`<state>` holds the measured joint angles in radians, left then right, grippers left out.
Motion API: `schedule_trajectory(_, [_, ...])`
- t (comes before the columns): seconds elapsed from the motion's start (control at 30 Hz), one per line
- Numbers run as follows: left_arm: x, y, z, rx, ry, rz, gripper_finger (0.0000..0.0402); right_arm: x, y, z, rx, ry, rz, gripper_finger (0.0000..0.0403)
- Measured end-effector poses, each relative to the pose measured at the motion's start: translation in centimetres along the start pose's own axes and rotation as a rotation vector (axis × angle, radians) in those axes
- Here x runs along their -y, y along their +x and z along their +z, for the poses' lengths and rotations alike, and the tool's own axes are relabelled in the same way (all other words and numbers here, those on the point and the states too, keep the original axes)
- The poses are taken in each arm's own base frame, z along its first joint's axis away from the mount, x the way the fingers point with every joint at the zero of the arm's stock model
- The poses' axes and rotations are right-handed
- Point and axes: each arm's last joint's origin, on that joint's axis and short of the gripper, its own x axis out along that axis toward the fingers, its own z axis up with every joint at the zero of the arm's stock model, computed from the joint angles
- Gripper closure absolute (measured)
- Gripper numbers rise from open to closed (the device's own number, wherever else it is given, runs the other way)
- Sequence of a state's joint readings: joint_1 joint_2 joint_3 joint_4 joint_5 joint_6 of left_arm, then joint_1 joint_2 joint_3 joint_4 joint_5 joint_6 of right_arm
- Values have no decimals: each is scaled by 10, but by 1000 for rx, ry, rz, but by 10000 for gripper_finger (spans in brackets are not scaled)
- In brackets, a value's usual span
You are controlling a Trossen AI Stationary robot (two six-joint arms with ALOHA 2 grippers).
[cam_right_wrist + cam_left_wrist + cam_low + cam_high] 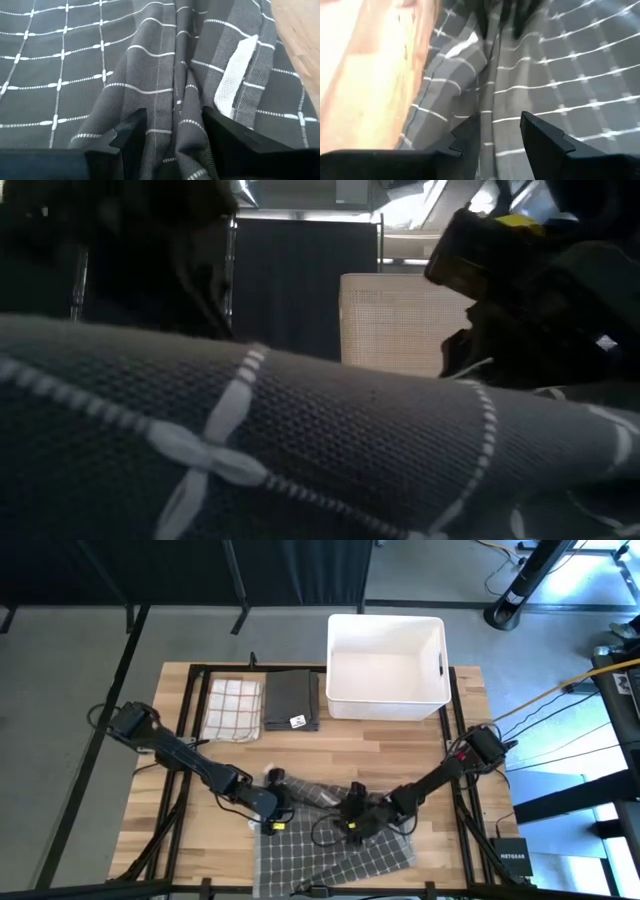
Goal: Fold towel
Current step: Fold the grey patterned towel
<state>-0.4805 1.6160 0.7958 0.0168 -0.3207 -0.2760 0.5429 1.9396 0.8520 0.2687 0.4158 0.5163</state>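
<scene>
While both arms bend low over it: the grey checked towel point(335, 845) lies at the lower centre of the high view, on the near edge of the desk point(380, 745).
Left gripper point(500, 132): fingers part open above a raised ridge of cloth, at the towel's upper left corner in the high view.
Right gripper point(172, 127): fingers half open around another bunched fold beside the white label point(235, 75), at the towel's upper right.
Reason for pose: likely to take hold of the cloth so the far edge can be carried over in one fold.
Progress: early, by my reading; the towel looks mostly flat.
Others: folded towels point(262, 706) and white bin point(386, 665) in the upper half.
</scene>
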Motion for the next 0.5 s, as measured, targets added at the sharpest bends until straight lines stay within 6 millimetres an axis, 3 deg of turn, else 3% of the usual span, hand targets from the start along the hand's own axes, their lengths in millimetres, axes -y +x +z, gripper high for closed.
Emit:
schedule_trajectory(0.1, [-1, -24, 21, 15, 18, 24, 270, 0, 0, 0, -1, -1, 3, 207])
schedule_trajectory(0.23, [-24, -47, 33, 74, -44, 240, 270, 0, 0, -1, -6, -1, 3, 207])
schedule_trajectory(0.37, [-53, -45, 17, -82, -155, 393, 270, 0, 0, -1, -7, 0, 4, 207])
schedule_trajectory(0.5, [-69, -30, -12, -255, -224, 282, 270, 0, 0, -1, -9, -1, 6, 207])
